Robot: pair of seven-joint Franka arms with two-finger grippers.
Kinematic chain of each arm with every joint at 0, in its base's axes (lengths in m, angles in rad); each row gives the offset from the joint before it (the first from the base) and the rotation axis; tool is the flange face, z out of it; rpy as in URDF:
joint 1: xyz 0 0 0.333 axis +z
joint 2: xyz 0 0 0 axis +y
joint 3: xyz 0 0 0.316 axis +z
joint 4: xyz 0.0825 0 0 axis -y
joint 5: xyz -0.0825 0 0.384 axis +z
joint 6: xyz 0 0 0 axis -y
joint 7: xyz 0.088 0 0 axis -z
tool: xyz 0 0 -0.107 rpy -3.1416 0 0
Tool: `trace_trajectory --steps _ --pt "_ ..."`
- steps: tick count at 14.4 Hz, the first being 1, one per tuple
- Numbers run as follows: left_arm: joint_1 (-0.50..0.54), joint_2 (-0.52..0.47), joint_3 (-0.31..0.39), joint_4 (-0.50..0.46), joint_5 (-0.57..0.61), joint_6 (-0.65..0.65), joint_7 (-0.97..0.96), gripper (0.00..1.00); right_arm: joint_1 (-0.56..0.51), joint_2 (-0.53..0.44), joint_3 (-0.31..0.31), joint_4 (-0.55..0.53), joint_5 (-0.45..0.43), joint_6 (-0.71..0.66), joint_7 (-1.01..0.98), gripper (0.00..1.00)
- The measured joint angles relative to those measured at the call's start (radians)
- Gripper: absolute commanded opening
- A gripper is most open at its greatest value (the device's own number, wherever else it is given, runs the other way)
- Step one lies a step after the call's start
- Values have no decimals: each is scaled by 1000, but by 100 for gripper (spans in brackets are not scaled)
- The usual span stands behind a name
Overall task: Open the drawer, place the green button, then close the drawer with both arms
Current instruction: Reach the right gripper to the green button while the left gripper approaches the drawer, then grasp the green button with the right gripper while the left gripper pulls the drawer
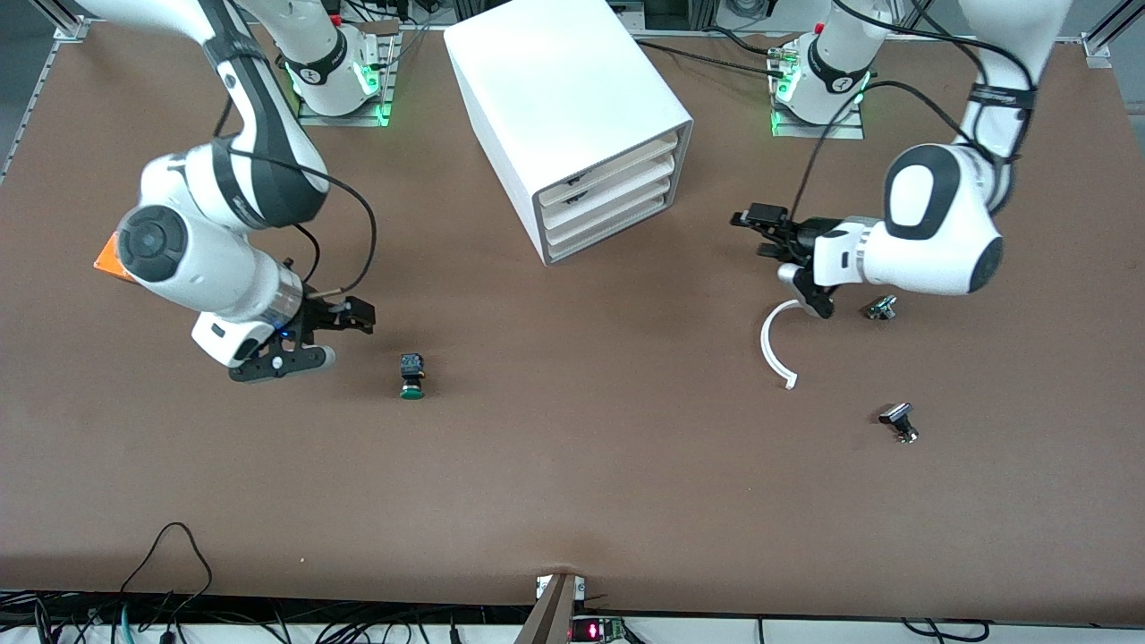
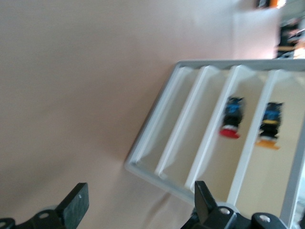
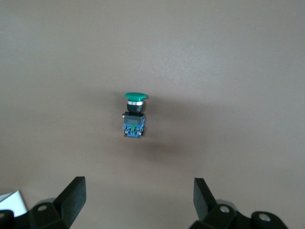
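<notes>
The button (image 1: 412,376), green cap on a black body, lies on its side on the brown table, nearer the front camera than the cabinet (image 1: 555,80). It also shows in the right wrist view (image 3: 134,117). My right gripper (image 1: 351,340) is open and empty, high above the table near the button toward the right arm's end (image 3: 138,195). The four cream compartments are all open at the front. My left gripper (image 1: 758,234) is open and empty, in front of the cabinet and apart from it (image 2: 139,205). The left wrist view shows the open compartments (image 2: 190,124).
A red-capped button (image 2: 231,119) and an orange-capped one (image 2: 269,126) show inside the compartments. A white curved strip (image 1: 775,344) and two small silver-and-black parts (image 1: 881,308) (image 1: 899,422) lie toward the left arm's end. An orange box (image 1: 107,255) sits under the right arm.
</notes>
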Motion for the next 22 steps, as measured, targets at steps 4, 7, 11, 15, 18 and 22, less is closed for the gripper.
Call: trace_trajectory --steps 4,7,11,15,18,22 --pt "-1 23 -27 -125 -239 70 244 83 26 103 0 -19 0 133 0 100" --pt "0 109 -41 -150 -413 71 417 81 58 159 0 -47 0 225 2 100" --pt "-5 240 -102 -152 -547 73 548 77 67 232 0 -59 0 305 1 100" --pt "-6 269 -145 -155 -585 73 551 68 69 254 0 -59 0 333 0 97" --pt "-7 294 -163 -163 -602 73 551 64 72 272 0 -60 0 356 0 86" --pt "-7 328 -171 -165 -620 73 568 59 73 278 -1 -60 0 361 -2 59"
